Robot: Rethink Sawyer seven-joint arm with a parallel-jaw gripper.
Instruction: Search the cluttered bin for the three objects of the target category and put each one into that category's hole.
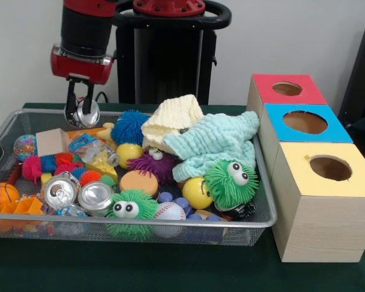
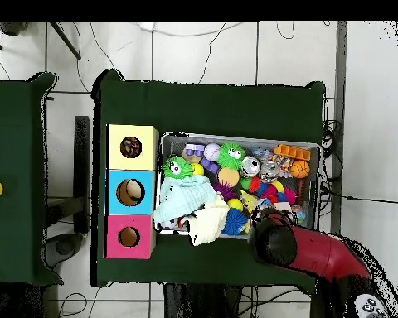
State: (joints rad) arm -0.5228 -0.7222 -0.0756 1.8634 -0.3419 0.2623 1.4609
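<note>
Gripper (image 1: 82,112) hangs over the bin's (image 1: 263,222) far left corner, squeezing a shiny crushed can (image 1: 87,114). Holes in the colored boxes (image 1: 305,122) lie far off to its right.

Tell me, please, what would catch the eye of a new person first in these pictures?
First comes the wire bin, packed with bright toys, a green fuzzy creature with big eyes at its right end in front of a mint cloth. Next are the three boxes beside it, topped red, blue and yellow, each with a round hole. The tool holds a crushed can above the bin's far left corner.
</note>
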